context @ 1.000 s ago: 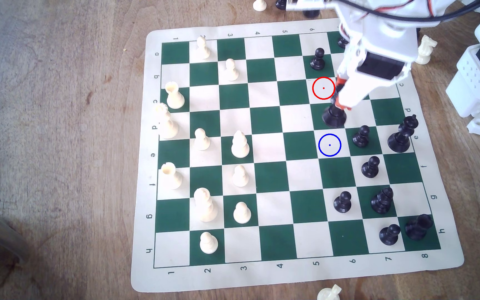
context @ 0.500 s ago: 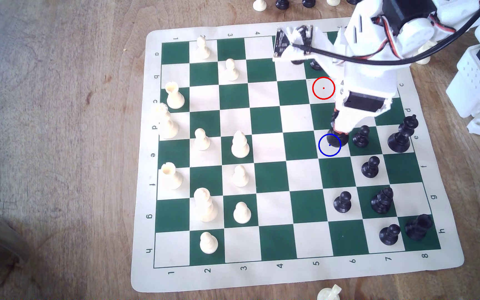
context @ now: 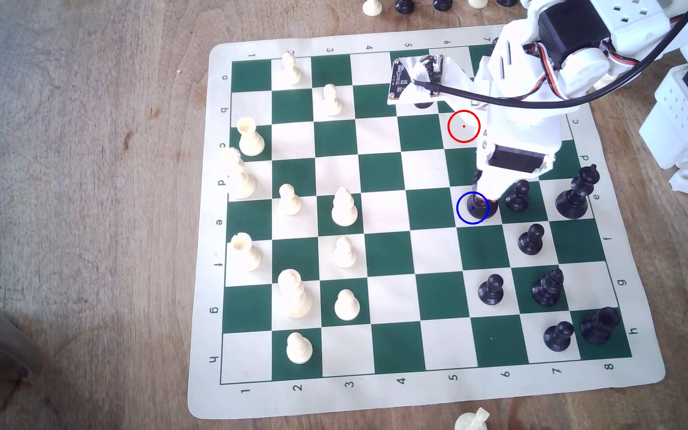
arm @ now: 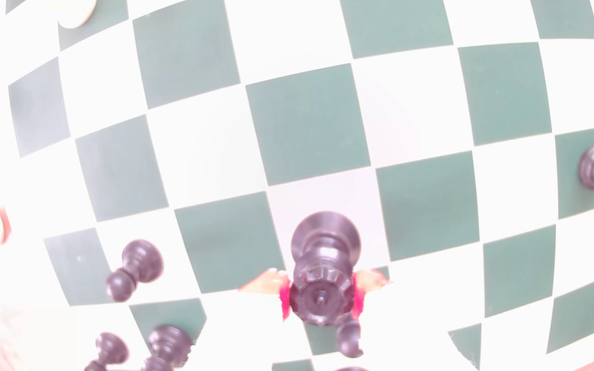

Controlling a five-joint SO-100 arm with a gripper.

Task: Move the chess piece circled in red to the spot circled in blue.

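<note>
Arm (context: 516,124): white printed shells, black servo blocks, black cable plus red-white wires, small circuit board, claw (arm: 322,296) with red-orange pads.

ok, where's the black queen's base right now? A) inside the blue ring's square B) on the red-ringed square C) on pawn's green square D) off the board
A: the black queen stands on the blue-ringed cream square, with the gripper clamped on its crown.

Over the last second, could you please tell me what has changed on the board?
The hand, shut on the black queen, lowered it straight down onto the blue-ringed square. The grip has not let go. The other pieces stayed put.
</note>
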